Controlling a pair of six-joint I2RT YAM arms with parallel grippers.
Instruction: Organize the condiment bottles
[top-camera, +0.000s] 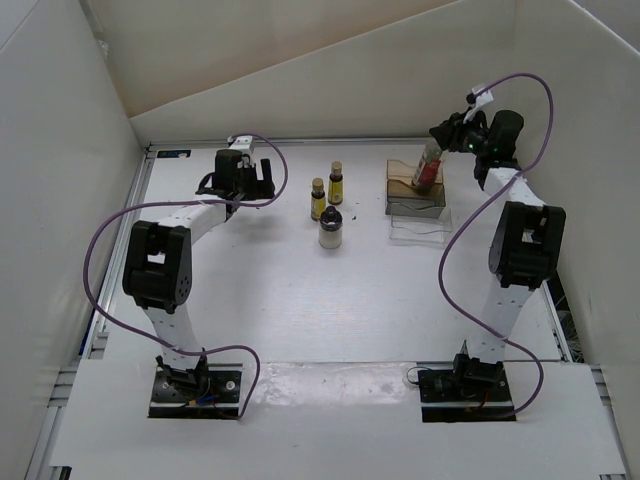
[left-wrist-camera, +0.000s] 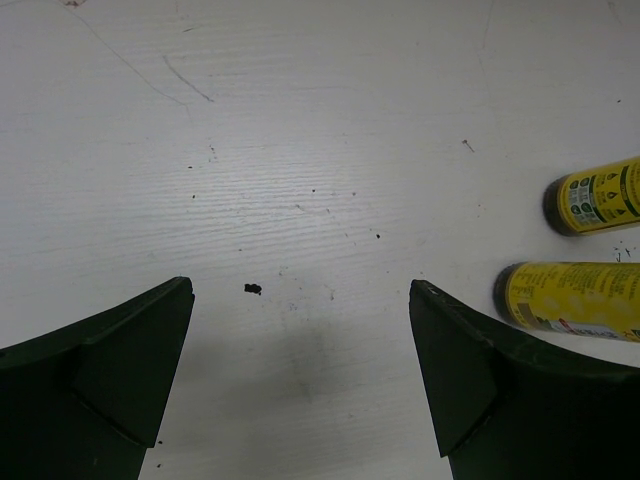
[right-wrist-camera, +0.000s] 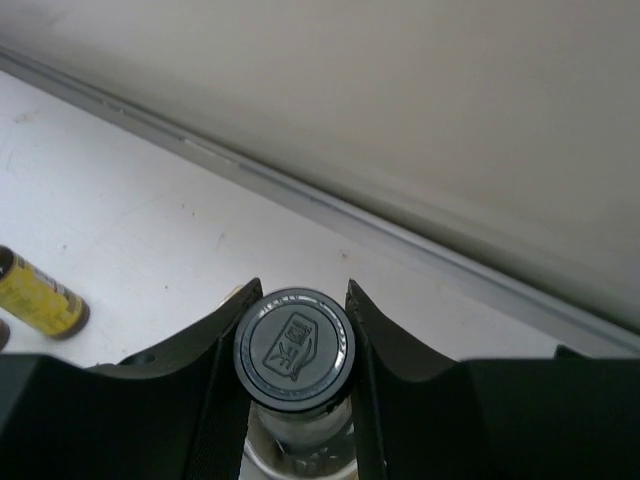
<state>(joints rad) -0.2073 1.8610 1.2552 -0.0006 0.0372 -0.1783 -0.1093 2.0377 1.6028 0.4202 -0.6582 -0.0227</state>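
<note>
Grip check first: the right tool (right-wrist-camera: 297, 300) is clamped on the tall bottle (top-camera: 427, 166), one finger on each side of the neck right at the black cap (right-wrist-camera: 294, 345). Makes sense to me, since the cap's lip should stop it sliding out and the body hangs free below the tool. It's hanging over the far end of the tray (top-camera: 392, 198), a bit tilted. I can't tell if the base is touching the tray floor yet, but my guess is this is the drop-off step for bottle number one.

The left tool (left-wrist-camera: 300, 288) is wide open with nothing in it, sitting low over the bare tabletop (left-wrist-camera: 300, 120). One yellow bottle (left-wrist-camera: 572, 300) is just off its right finger, and the other yellow bottle (left-wrist-camera: 598, 197) is a little beyond that, so it looks parked ready to take one of them. The squat bottle (top-camera: 331, 228) stands near that pair, also on the left tool's right side and well apart from the right tool. None of those three are in the tray.
</note>
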